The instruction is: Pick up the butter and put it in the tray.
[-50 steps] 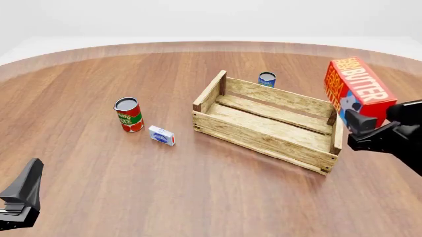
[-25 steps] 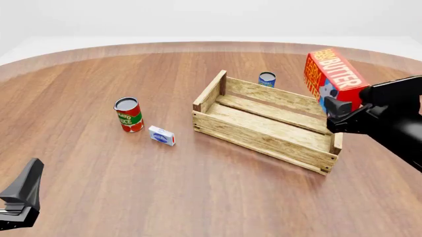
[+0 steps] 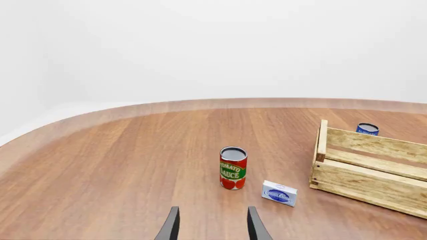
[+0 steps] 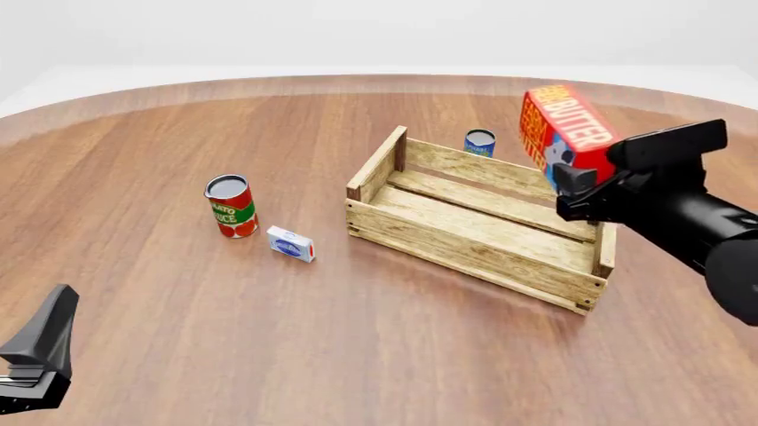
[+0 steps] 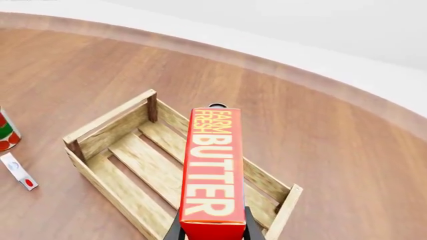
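Since a second ago you have carried the butter [image 4: 566, 134] leftward in the front view, from out past the right end of the tray [image 4: 474, 238] to a spot above its right end. You hold the carton in the air, tilted, its top leaning toward the left of the front view, the white "BUTTER" lettering on the face turned up and to the right. Your right gripper [image 4: 577, 189] grips it at the lower end, jaws closed against its two sides; in the right wrist view the carton [image 5: 212, 176] fills the gap between the fingers [image 5: 174, 232] and hangs over the slatted floor of the tray [image 5: 127, 165].

The tray rests on the wooden table [image 4: 177, 311], its long axis running diagonally from upper left to lower right in the front view. Just behind its far wall stands a small blue can [image 4: 480, 142]. Well to the left of the tray stands a tomato sauce can [image 4: 231, 205], upright, and just beside it, toward the tray, lies a small white-blue box [image 4: 290, 243].

Your left gripper [image 4: 34, 359] sits at the lower left corner of the front view, apart from everything; the left wrist view shows its jaws [image 3: 212, 227] spread with nothing between them.
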Controlling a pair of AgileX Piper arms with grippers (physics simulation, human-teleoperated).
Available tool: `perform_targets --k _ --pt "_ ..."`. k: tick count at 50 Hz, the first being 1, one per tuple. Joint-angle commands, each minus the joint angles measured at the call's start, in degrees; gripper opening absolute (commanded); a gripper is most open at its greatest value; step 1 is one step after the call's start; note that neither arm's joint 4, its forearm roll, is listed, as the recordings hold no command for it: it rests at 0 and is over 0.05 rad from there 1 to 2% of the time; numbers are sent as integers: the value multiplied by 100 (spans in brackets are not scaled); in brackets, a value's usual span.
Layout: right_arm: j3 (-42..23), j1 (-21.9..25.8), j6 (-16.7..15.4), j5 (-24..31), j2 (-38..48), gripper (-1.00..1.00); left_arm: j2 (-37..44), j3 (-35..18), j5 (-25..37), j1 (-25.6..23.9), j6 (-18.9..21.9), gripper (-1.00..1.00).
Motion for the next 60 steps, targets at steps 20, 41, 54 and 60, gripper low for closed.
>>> perform_targets --k 20,41,54,60 --pt "-477 129 428 -511 905 -100 3 -2 -2 -1 0 100" --pt "-944 111 477 -403 1433 -100 10 -3 -4 -1 -2 100" --pt "-1016 176 634 -522 1759 -100 -9 -3 14 -1 -2 100" --pt "-1013 220 722 -637 1925 -100 -11 -3 14 -1 -1 100"
